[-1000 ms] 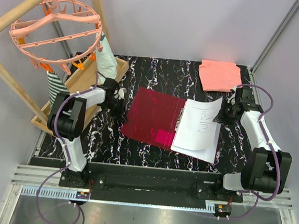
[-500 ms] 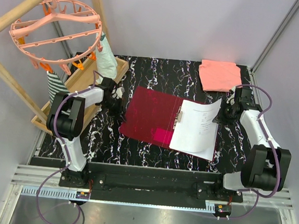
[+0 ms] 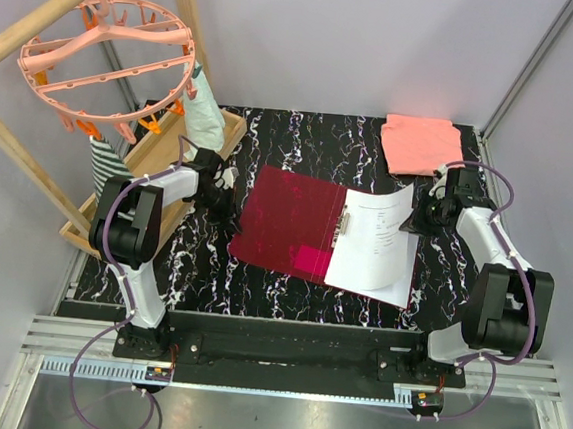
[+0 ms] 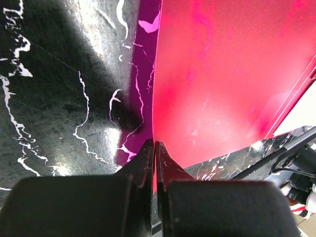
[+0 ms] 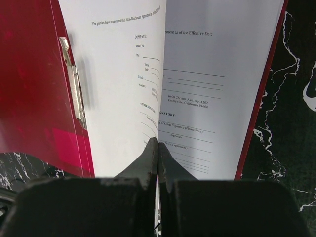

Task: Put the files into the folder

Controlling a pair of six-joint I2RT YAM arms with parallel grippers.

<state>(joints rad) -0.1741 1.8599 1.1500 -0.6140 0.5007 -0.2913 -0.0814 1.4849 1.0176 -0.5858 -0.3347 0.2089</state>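
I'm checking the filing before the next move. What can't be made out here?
Sheet count: right wrist view, files overlap; right gripper covers their near edge.
Whether the clip pins any sheet: right wrist view, shadow at the paper's edge.
Right half of the folder: top view, under the files.

— What colour is the folder (image 3: 286,220)?
— Dark red, with a brighter pink patch. The files (image 3: 378,258) are white with black words.
— And the table (image 3: 303,141)?
— Black with white squiggly lines. The cloth (image 3: 420,144) is soft pink. The hanger (image 3: 93,20) is pink too.
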